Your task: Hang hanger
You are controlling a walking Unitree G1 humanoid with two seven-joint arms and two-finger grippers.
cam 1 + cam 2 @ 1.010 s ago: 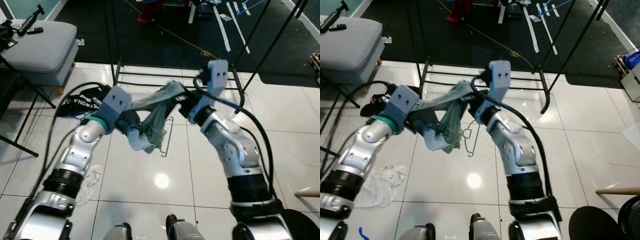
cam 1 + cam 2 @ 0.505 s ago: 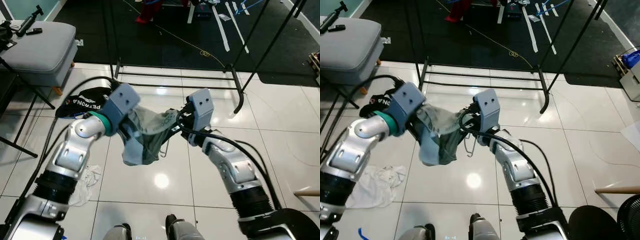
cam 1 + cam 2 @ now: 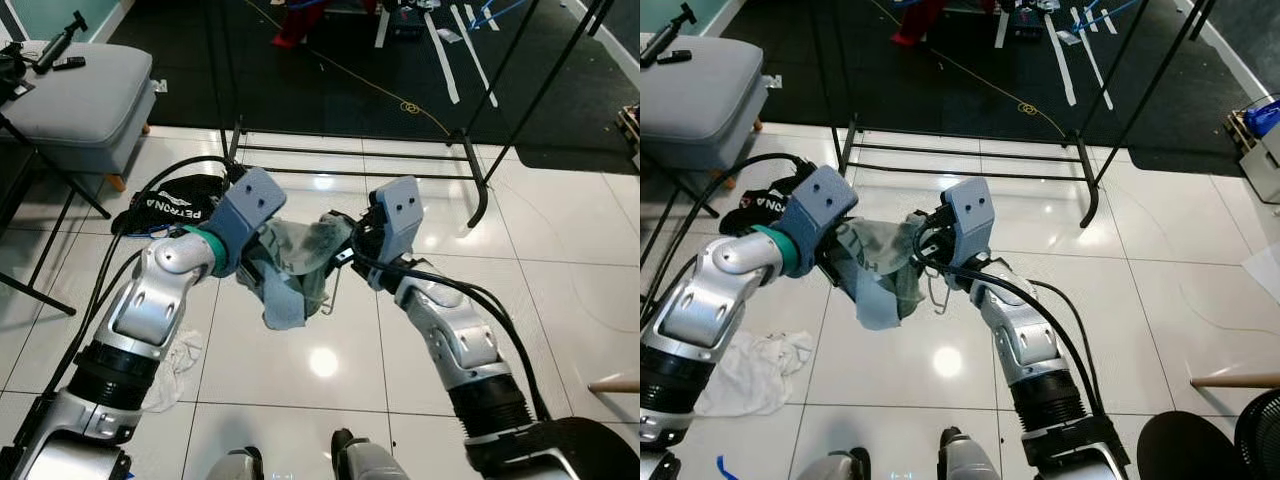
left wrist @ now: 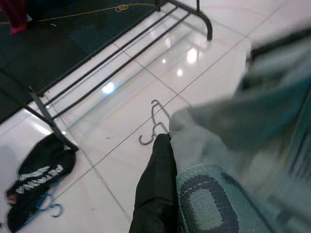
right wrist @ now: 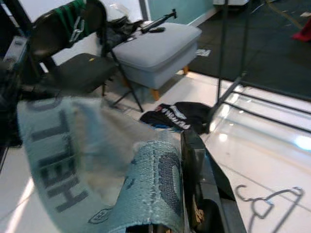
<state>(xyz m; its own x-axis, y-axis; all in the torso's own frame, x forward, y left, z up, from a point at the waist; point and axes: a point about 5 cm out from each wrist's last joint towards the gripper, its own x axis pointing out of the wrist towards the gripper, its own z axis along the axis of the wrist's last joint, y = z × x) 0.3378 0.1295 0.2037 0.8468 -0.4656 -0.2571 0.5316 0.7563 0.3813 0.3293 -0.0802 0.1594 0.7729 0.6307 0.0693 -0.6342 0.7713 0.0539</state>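
1. Left eye view: the left gripper (image 3: 262, 268) and the right gripper (image 3: 350, 243) each pinch an edge of the grey-green cloth (image 3: 292, 262), which sags between them above the tiled floor (image 3: 560, 270). The wire hanger (image 3: 333, 285) lies on the floor just under the cloth, near the right gripper — not yet on the rack (image 3: 350, 150) beyond. My judgement: to do this step well, keep the waistband stretched and level so the hanger can be threaded, and do not let the cloth droop over the hook.
2. Right eye view: the same bundle hangs between the arms; a white rag (image 3: 750, 370) lies by the left arm, a black garment (image 3: 765, 205) beyond it.
3. Left wrist view: a black finger (image 4: 156, 189) clamps the cloth hem; the hanger rests flat on the tile beyond it.
4. Right wrist view: the finger (image 5: 194, 160) is closed on the banded hem, the hanger on the floor past it.
5. Against half a second ago, the grippers sit closer together and the cloth bunches more — a second ago it was stretched higher, nearer the rack.
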